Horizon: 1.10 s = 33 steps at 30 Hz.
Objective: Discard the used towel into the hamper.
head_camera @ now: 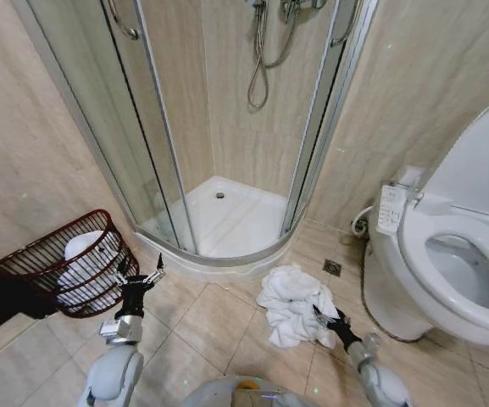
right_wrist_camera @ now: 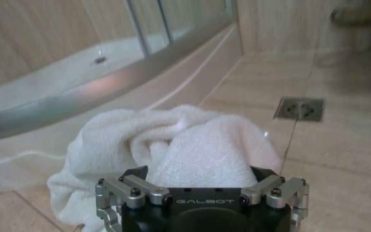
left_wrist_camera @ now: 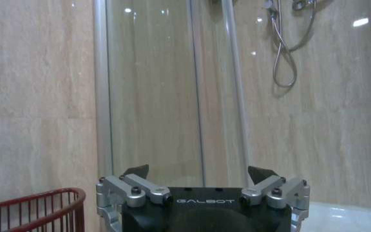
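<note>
Got my right gripper [right_wrist_camera: 198,176] with fingers spread right at the crumpled towel [head_camera: 291,303] on the floor, way closer than the left gripper [head_camera: 139,278], also spread, idling up by the hamper [head_camera: 53,259].

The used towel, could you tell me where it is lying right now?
In the head view the towel lies crumpled on the floor tiles before the shower tray, left of the toilet, with the right gripper at its edge.

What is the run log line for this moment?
towel: on floor | right gripper: open at towel | left gripper: open, by hamper
</note>
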### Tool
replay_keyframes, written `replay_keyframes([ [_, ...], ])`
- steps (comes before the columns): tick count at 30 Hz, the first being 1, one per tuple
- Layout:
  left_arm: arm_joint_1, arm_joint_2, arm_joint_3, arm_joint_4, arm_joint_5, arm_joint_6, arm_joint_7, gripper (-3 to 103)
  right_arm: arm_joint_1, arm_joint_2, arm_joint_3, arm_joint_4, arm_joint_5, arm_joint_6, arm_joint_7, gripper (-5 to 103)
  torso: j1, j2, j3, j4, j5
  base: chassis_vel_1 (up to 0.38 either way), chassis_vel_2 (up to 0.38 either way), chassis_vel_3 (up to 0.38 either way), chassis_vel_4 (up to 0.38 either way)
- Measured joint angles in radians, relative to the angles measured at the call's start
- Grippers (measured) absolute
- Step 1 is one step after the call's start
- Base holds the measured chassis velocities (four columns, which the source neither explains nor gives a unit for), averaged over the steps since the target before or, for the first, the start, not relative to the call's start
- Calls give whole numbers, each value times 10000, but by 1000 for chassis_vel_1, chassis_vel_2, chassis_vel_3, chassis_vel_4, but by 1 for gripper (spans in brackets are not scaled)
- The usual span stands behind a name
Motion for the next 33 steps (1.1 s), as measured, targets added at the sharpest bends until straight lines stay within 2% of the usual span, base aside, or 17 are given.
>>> replay_keyframes([
  [6,-99,-53,20,9,29,113,36,100,633,-136,-393,-532,-247,-181,-17,100,0,0,0,0,-1,0,0,0,0],
  [16,-140,-246,-36,91,94,132,42,100,1833,-151,-1239,-1739,-975,-272,460,100,0,1,1,0,-3,0,0,0,0],
  [20,-208,-319,-40,102,161,161,43,100,2357,-12,-1441,-2638,-1392,-125,866,100,0,1,0,0,-2,0,0,0,0],
  [33,-304,-360,-52,69,167,326,79,100,2905,-36,-1590,-3845,-1553,259,801,100,0,2,0,0,-3,0,0,0,0],
])
